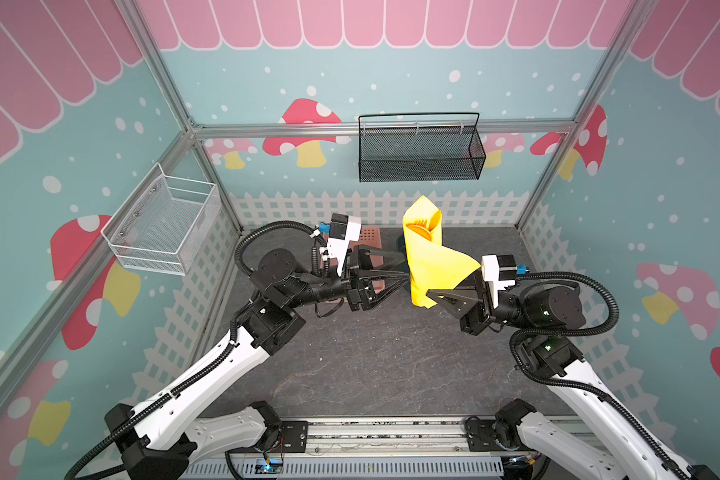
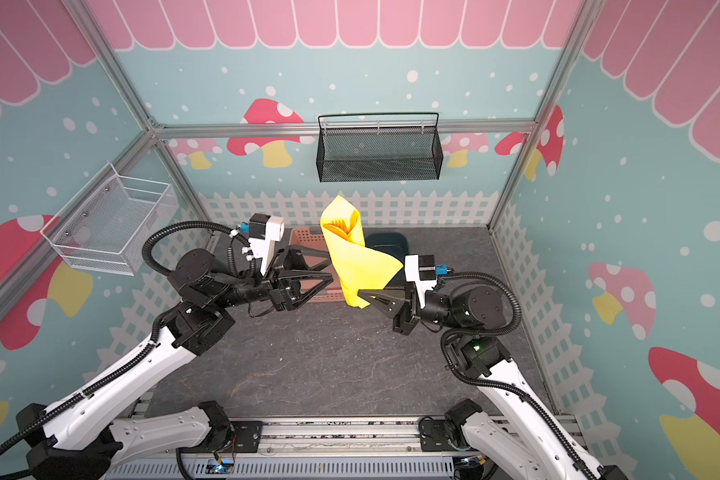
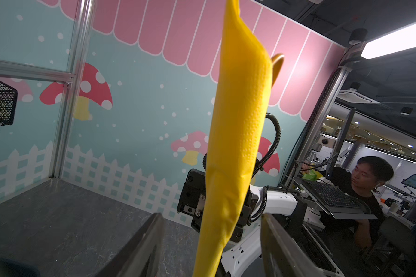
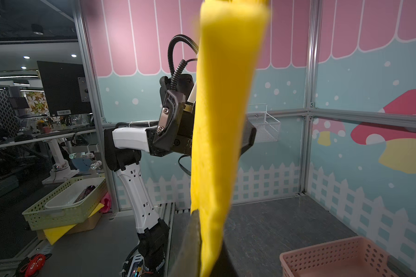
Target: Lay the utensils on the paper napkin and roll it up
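The right claw (image 1: 430, 296) is clamped on the low end of the rolled paper napkin (image 1: 427, 257) and holds it upright above the worktop (image 1: 371, 365). The left claw (image 1: 406, 271) stands spread on either side of the roll, apparently clear of it.

The utensils (image 1: 420, 226) sit inside the roll, and their tips show at its open top. With only one pinch at the bottom, the loose outer flap could unwind, or the roll could lean and spill them. The stick cannot be picked out. The roll's bottom end shows just past the right claw's tips, and the left arm covers most of the pink basket (image 1: 370, 236).
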